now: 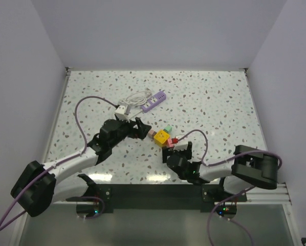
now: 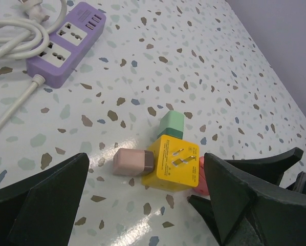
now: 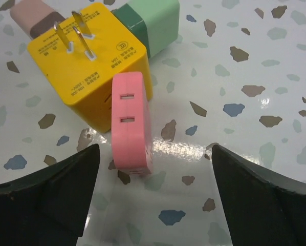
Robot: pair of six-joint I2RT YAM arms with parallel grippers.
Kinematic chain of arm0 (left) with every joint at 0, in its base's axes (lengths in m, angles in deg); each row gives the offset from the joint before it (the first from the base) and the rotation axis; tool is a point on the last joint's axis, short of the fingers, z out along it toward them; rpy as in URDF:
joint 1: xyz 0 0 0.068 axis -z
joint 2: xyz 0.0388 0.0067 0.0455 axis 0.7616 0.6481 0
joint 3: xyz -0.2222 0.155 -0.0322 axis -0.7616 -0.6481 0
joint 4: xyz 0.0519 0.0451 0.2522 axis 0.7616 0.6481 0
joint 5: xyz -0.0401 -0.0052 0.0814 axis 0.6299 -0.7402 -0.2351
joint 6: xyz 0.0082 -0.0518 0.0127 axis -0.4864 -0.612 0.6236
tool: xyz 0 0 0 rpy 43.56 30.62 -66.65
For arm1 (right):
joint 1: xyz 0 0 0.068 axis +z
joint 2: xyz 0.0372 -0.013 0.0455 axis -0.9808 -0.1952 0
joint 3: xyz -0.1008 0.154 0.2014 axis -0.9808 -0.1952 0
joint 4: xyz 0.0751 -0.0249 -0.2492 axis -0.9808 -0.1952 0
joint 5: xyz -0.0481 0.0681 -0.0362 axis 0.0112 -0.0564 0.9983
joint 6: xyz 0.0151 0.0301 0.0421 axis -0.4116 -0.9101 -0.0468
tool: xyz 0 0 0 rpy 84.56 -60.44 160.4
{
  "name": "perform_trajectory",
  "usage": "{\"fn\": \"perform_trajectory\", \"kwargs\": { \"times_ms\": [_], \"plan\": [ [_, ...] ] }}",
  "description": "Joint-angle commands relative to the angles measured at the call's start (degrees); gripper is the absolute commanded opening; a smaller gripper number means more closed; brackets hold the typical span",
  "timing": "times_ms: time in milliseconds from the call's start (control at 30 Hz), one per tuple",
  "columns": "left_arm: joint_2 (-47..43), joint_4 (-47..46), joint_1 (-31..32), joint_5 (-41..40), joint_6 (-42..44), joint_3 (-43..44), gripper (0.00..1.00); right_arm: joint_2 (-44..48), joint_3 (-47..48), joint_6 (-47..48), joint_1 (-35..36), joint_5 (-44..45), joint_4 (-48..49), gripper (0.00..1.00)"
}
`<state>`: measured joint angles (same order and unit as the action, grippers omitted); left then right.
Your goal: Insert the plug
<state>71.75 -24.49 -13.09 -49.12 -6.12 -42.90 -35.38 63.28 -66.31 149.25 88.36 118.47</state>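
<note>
A yellow cube adapter point(image 3: 91, 61) lies on the speckled table with its three metal prongs facing up. A flat pink plug point(image 3: 132, 123) stands pressed against one of its sides; a green plug point(image 3: 153, 23) and a beige plug point(image 2: 132, 162) sit on other sides. My right gripper point(image 3: 155, 205) is open, with the pink plug's near end between its fingers but touching neither. My left gripper point(image 2: 143, 210) is open too, high over the table just short of the cube point(image 2: 176, 163). In the top view both grippers point(image 1: 143, 131) point(image 1: 177, 150) flank the cluster point(image 1: 162, 136).
A purple power strip point(image 1: 154, 101) lies farther back, with its coiled white cable point(image 1: 135, 97) and white plug point(image 1: 123, 110) beside it. White walls close in the table on the left, the right and at the back.
</note>
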Motion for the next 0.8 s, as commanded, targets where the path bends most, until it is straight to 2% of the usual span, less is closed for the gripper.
{"fn": "perform_trajectory", "kwargs": {
  "times_ms": [0, 100, 233, 333, 400, 533, 633, 767],
  "plan": [
    [-1.6, 0.4, 0.1, -0.8, 1.7, 0.5, 1.00, 6.0, 0.7, 4.3, 0.0, 1.1, -2.8, 0.95],
    [-2.5, 1.7, 0.1, -3.1, 2.6, 0.9, 1.00, 13.5, 1.0, 7.6, -0.1, 1.6, -6.7, 0.99],
    [-4.6, 3.7, -0.4, -6.3, 4.3, 2.1, 1.00, 23.3, 2.1, 13.9, -1.1, 1.8, -11.5, 0.99],
    [-4.9, 5.8, -2.0, -10.7, 5.5, 3.3, 1.00, 27.5, 4.5, 17.0, -6.7, -1.7, -15.3, 0.99],
    [-4.4, 5.3, -4.2, -12.0, 6.3, 3.9, 1.00, 29.0, 5.9, 16.7, -13.3, -5.4, -16.7, 0.99],
    [-0.3, 6.2, -13.0, -10.5, 7.7, 8.2, 1.00, 29.8, 9.3, 19.6, -21.2, -7.7, -18.6, 0.99],
    [0.2, 8.0, -15.0, -13.8, 9.4, 10.9, 1.00, 30.4, 11.3, 21.1, -26.9, -7.8, -20.0, 0.99],
    [-2.7, 8.6, -15.0, -18.4, 10.7, 10.1, 1.00, 33.5, 11.6, 20.4, -32.1, -9.6, -20.4, 0.99]
  ]
}}
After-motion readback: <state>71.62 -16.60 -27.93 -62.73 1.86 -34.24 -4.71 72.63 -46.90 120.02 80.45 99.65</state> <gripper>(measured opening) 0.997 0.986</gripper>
